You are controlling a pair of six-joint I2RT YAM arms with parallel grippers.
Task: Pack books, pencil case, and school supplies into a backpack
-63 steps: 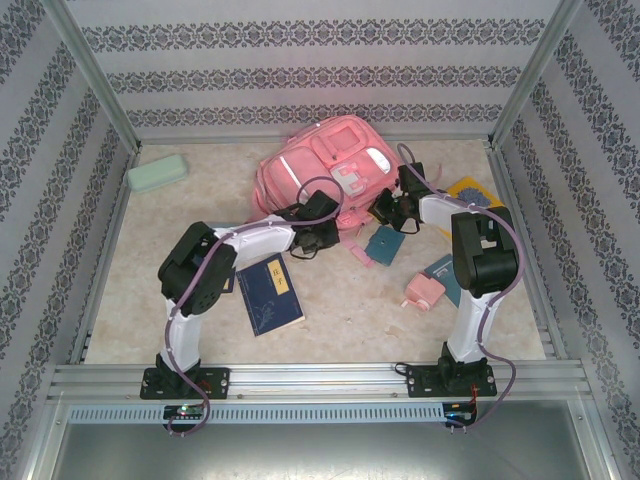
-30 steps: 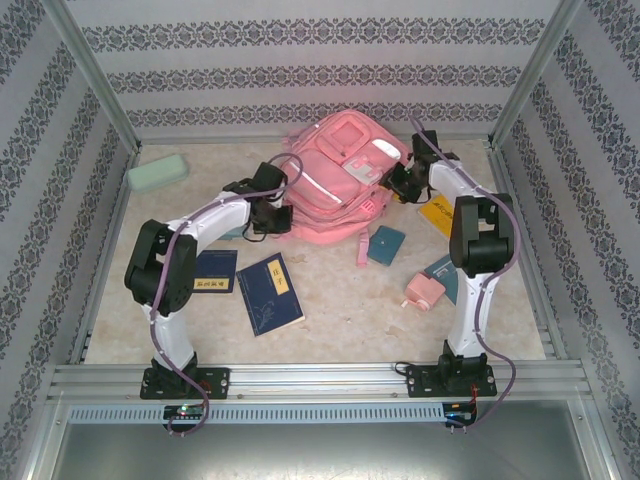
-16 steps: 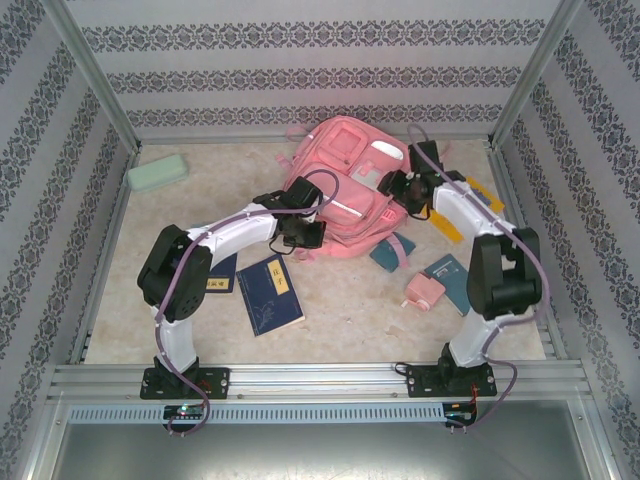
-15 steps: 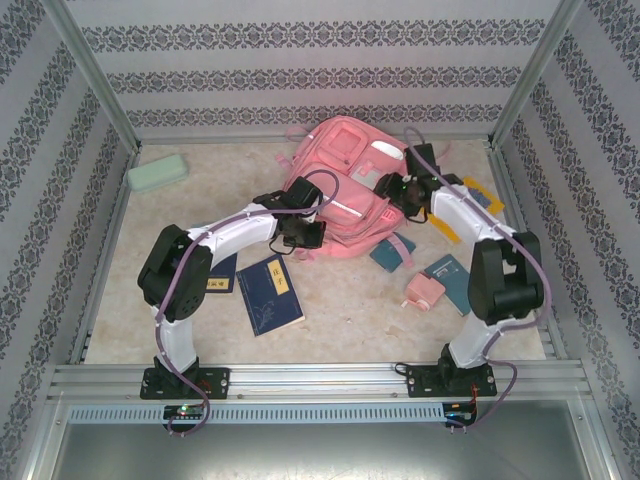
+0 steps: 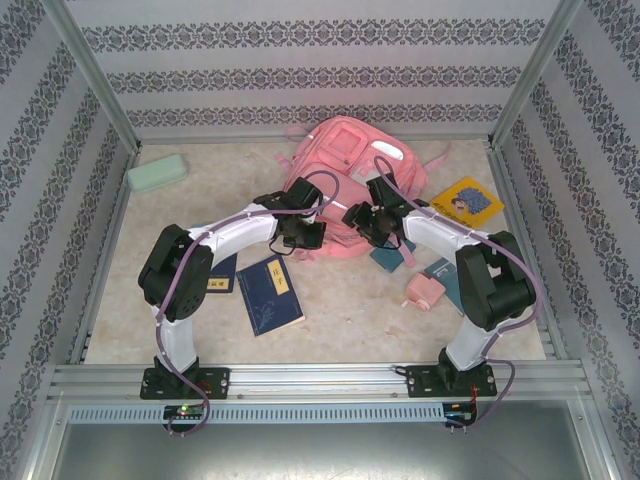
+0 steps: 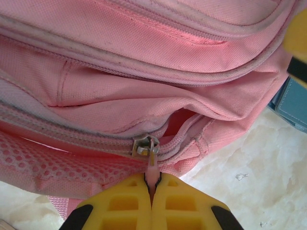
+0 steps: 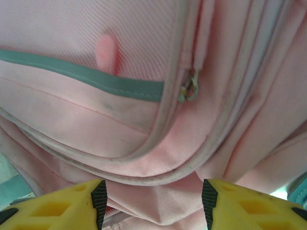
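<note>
Books (image 5: 270, 293), pink block (image 5: 424, 292) beside backpack (image 5: 345, 150)

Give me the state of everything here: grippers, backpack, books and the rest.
left gripper, shut on the zipper pull
right gripper, open, at the backpack
pencil case, unpacked, on the table
yellow book, closed, flat on the table
navy book, closed, flat on the table

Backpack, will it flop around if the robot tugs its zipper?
Probably floppy: the backpack sags in soft folds. It may drag along the smooth table, since the left gripper pinches only its zipper pull and the right gripper is open.
</note>
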